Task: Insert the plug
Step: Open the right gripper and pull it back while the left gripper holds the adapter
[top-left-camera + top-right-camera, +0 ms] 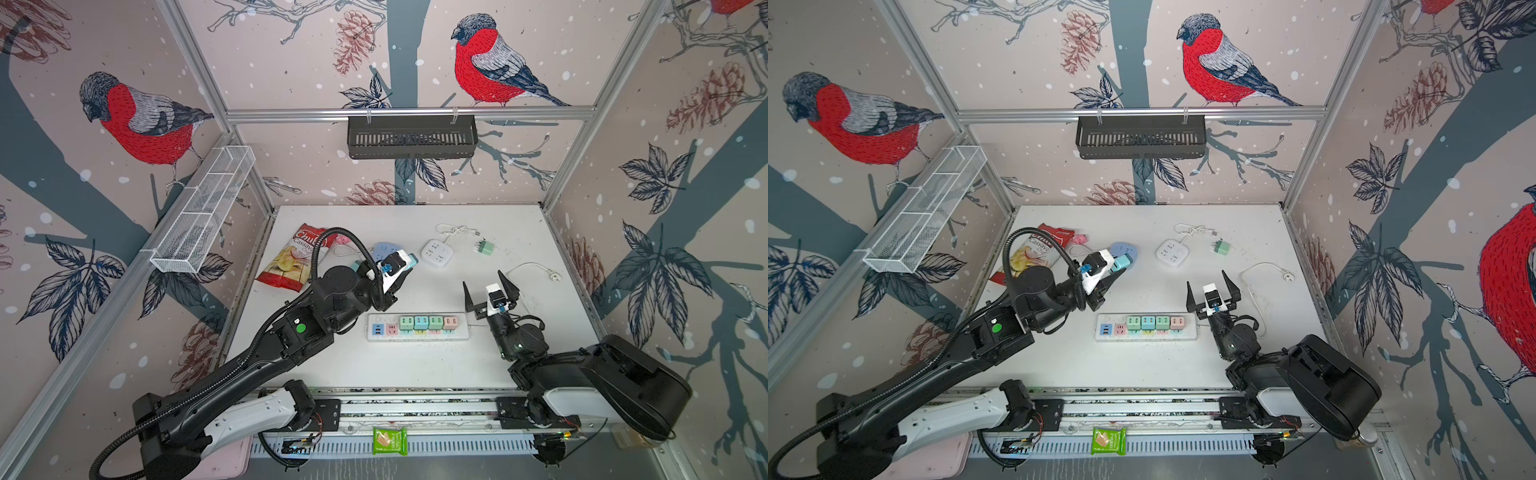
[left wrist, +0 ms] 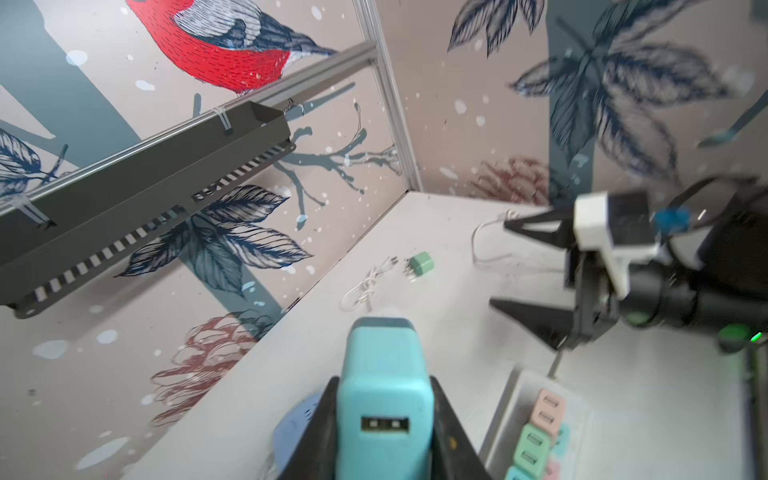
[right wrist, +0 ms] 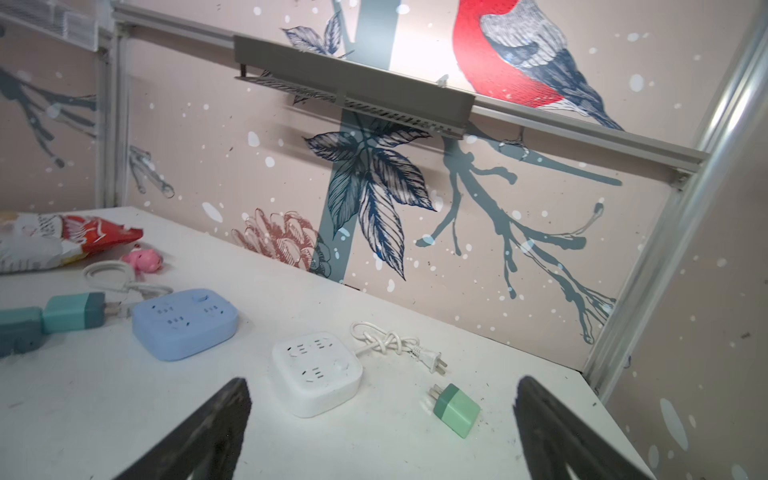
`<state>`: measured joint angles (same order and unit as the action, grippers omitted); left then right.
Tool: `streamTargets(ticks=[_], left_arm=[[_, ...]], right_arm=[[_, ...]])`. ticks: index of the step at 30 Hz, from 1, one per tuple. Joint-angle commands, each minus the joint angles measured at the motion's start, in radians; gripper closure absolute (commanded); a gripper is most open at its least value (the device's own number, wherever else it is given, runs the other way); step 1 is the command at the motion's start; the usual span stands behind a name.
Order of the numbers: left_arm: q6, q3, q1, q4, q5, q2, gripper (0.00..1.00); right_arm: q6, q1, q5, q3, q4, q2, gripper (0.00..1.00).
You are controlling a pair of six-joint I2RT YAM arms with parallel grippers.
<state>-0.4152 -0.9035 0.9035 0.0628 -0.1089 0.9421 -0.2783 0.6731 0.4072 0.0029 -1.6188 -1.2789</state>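
My left gripper (image 1: pixel 405 266) is shut on a teal plug (image 2: pixel 384 399), which fills the space between its black fingers. The plug (image 3: pixel 72 311) hangs well above the table, where a blue socket cube (image 3: pixel 185 322) lies. In the top right view the plug (image 1: pixel 1123 262) overlaps that cube (image 1: pixel 1124 249). My right gripper (image 3: pixel 382 382) stands open and empty above the table, at the right end of a white power strip (image 1: pixel 461 330). That strip carries several coloured adapters.
A white socket cube (image 3: pixel 318 372) with a knotted cord and a loose green plug (image 3: pixel 457 409) lie beyond my right gripper. A chips bag (image 1: pixel 291 257) and a pink toy (image 1: pixel 343 240) sit at the back left. A white cable (image 1: pixel 552 274) trails on the right.
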Motion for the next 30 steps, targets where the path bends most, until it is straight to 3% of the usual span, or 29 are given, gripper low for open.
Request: streamTargets(ticks=[1,3,6,8,13,17,22,30], left_arm=[[-0.329,0.063,-0.024,0.086,-0.095,0.02,1.0],[-0.347,0.055,-0.078,0.159,-0.032,0.051,1.0],[-0.325,0.04,-0.2,0.25,0.146,0.07,1.0],[-0.326,0.048,-0.209,0.257,0.154,0.07,1.0],[-0.324,0.046,-0.209,0.326,0.165,0.079,1.0],[-0.328,0.051,-0.209,0.37,0.158,0.063,1.0],[-0.382,0.13,-0.209,0.341,0.168,0.006,1.0],[-0.391,0.131,-0.209,0.392,0.225,0.074,1.0]], right_arm=[[0.169,-0.018,0.232,-0.102,-0.198,0.053,0.0],[0.248,-0.062,0.224,-0.093,-0.11,0.097,0.0],[0.353,-0.134,0.101,-0.026,0.19,0.197,0.0],[0.409,-0.182,0.024,0.027,0.378,0.249,0.0],[0.498,-0.278,-0.046,-0.039,0.285,0.272,0.0],[0.546,-0.33,-0.094,-0.048,0.325,0.306,0.0],[0.559,-0.351,-0.144,-0.027,0.341,0.281,0.0],[0.568,-0.358,-0.154,-0.028,0.355,0.288,0.0]])
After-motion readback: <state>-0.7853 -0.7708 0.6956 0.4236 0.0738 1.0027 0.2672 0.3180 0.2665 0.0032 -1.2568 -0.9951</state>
